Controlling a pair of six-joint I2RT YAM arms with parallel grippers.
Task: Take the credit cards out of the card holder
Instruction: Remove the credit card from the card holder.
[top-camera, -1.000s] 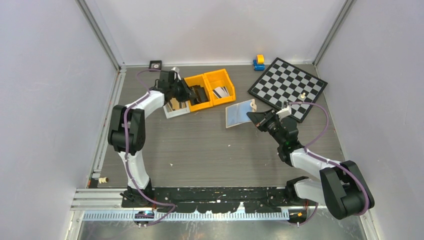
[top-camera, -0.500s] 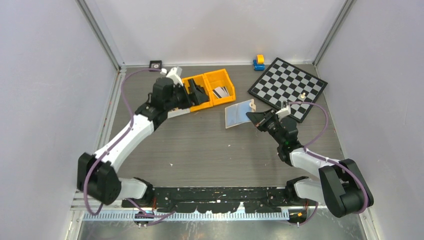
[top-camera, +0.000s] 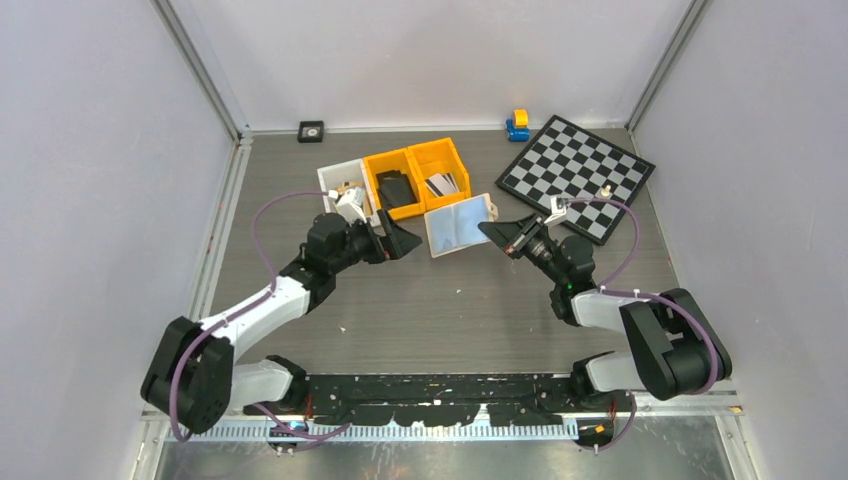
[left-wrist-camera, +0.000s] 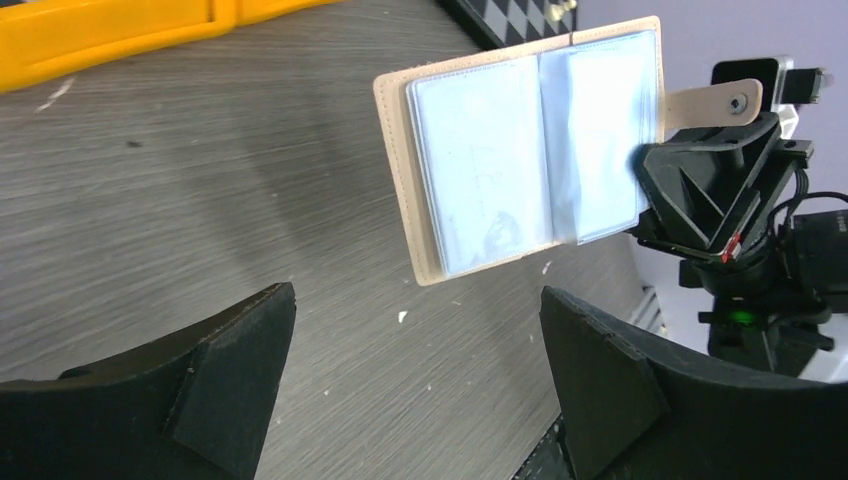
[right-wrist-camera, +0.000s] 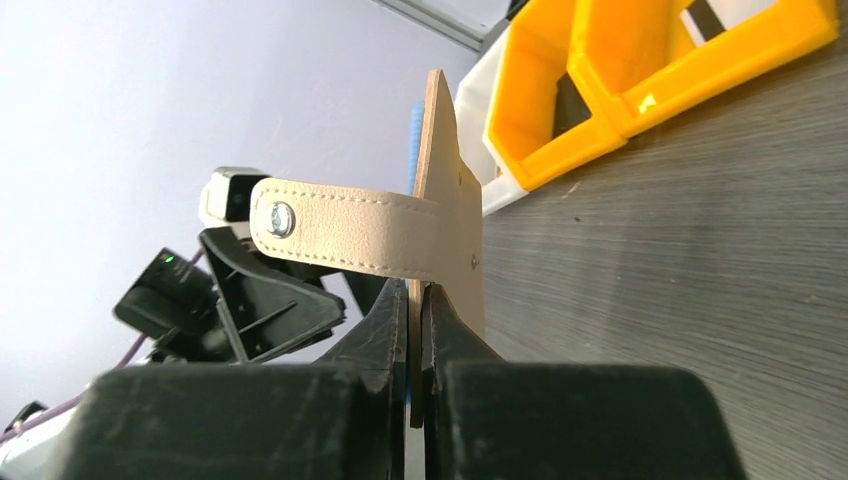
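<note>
You're looking at a robotics lab test cell. Plain pale walls (top-camera: 90, 200) on aluminium posts (top-camera: 200, 70) box in a grey wood-grain counter (top-camera: 430, 300). A left arm (top-camera: 265, 310) and a right arm (top-camera: 605, 305), trailing purple cables (top-camera: 262, 215), are bolted to a black rail (top-camera: 440, 385) along the bottom of the frame. Yellow bins (top-camera: 415, 175) and a checkerboard (top-camera: 578, 175) sit toward the top.

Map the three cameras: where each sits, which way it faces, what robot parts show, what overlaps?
Top external: above, behind the arms, looking down on the table; both arms show, left tool open, right tool shut on the card holder.
Left wrist: faces the open card holder's pockets; own fingers at the bottom.
Right wrist: looks along the card holder's edge toward the left tool; own fingers clamped.
Shared: both wrist views show the card holder.
</note>
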